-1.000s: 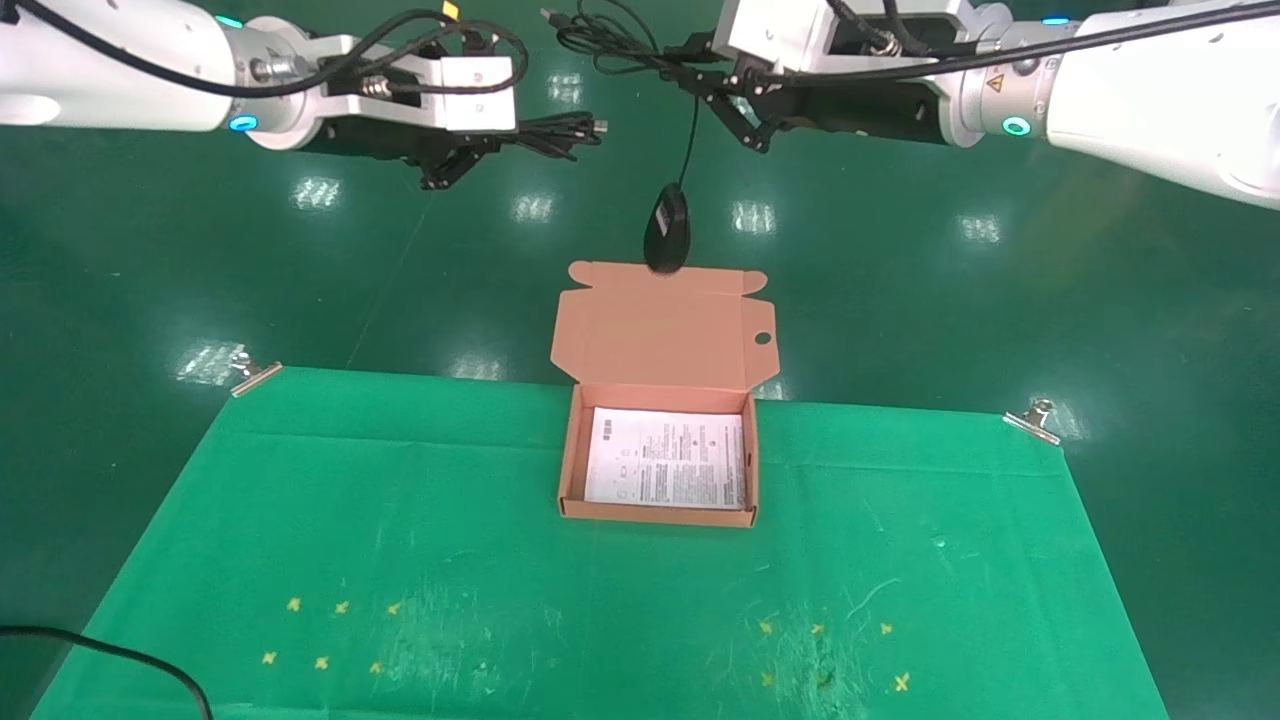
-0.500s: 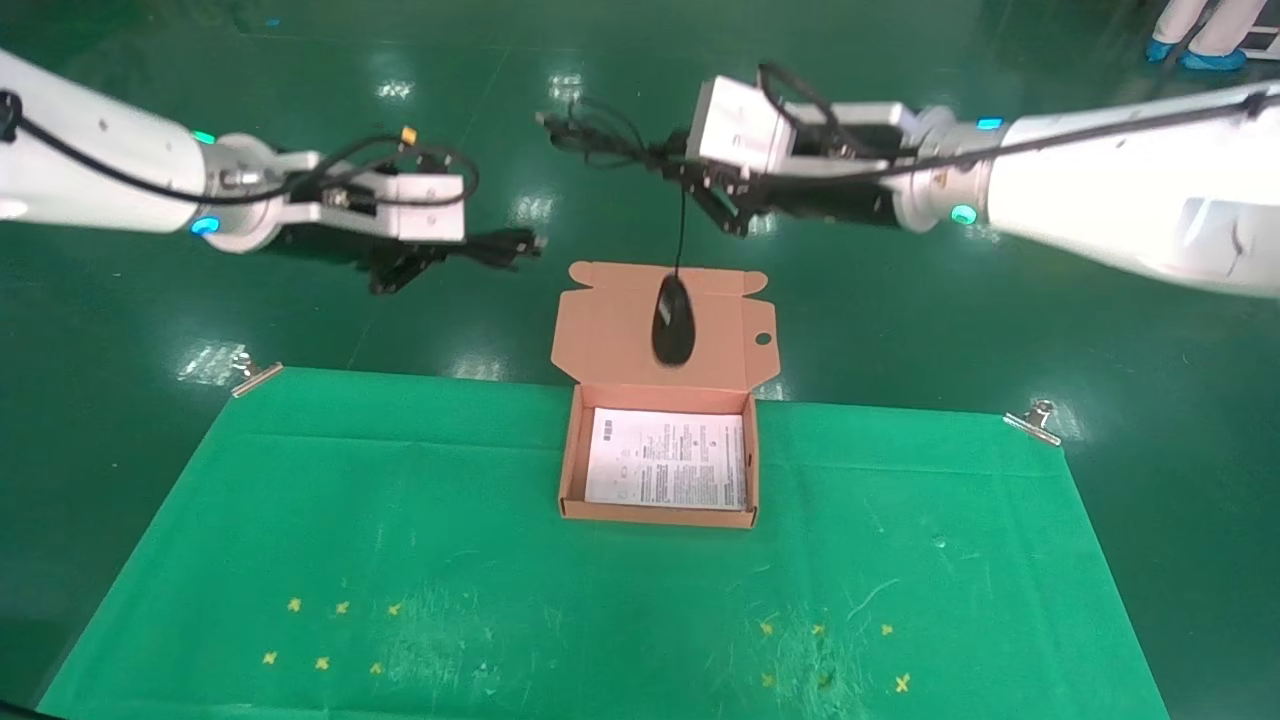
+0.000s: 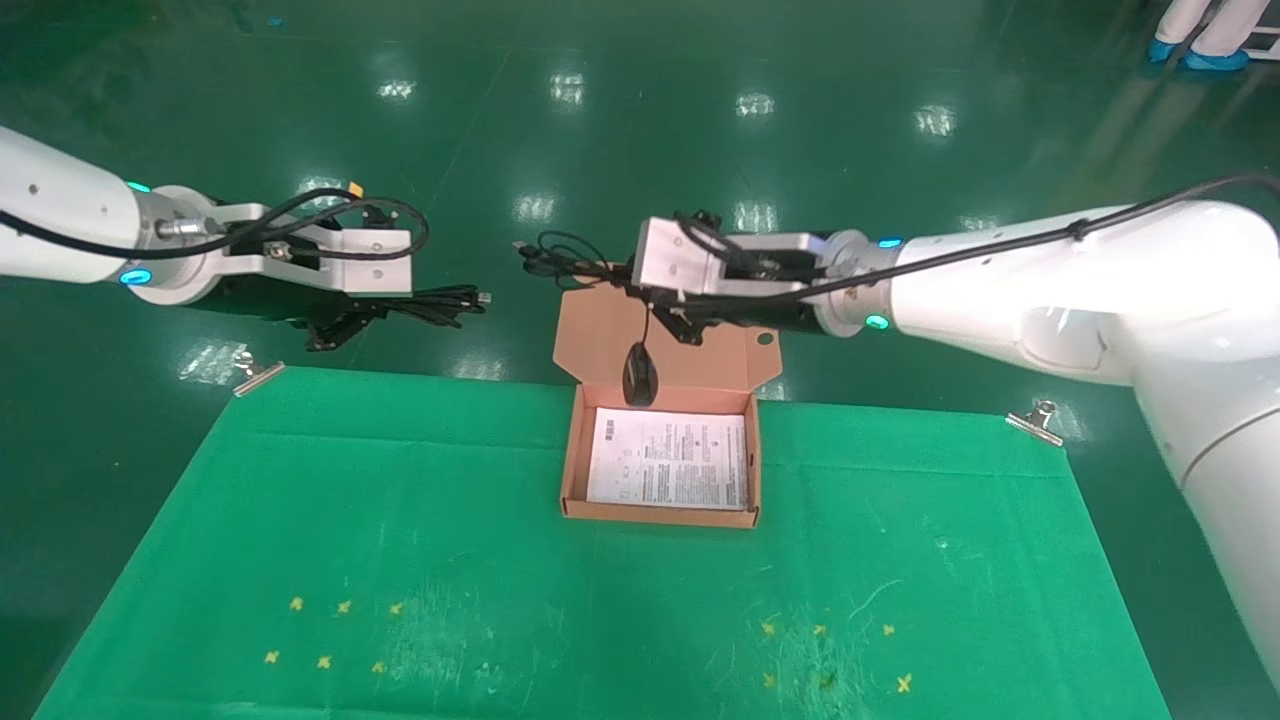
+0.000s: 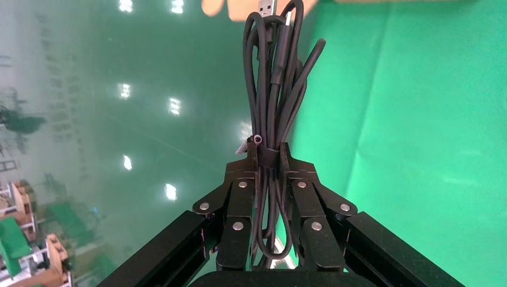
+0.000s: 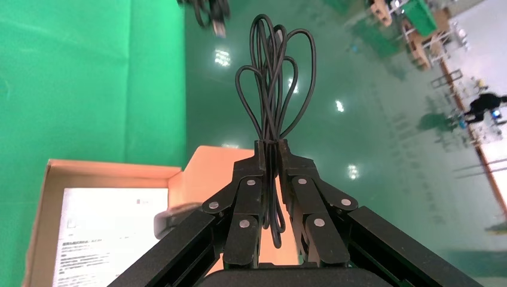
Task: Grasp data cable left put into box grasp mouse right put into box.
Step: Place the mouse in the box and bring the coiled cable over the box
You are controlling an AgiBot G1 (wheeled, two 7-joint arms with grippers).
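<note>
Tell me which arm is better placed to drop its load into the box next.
Right. The right claw, shut on the mouse's coiled cord, dangles the mouse at the back edge of the box. The left claw holds the data cable well off to the box's left, beyond the green cloth.

Surface [image 3: 400, 520] covered by a green cloth, creased in faint fold lines, scuffed pale in patches toward the near edge. Metal clips at both far corners: one left [image 3: 255, 372], one right [image 3: 1035, 420]. Small yellow cross marks [image 3: 330, 632] in two clusters near the front, left and right. Orange cardboard box [image 3: 570, 470] sits at the far middle edge, lid flap open and leaning away over the glossy green floor [image 3: 900, 150]. White printed leaflet [image 3: 668, 458] lies flat inside the box.
</note>
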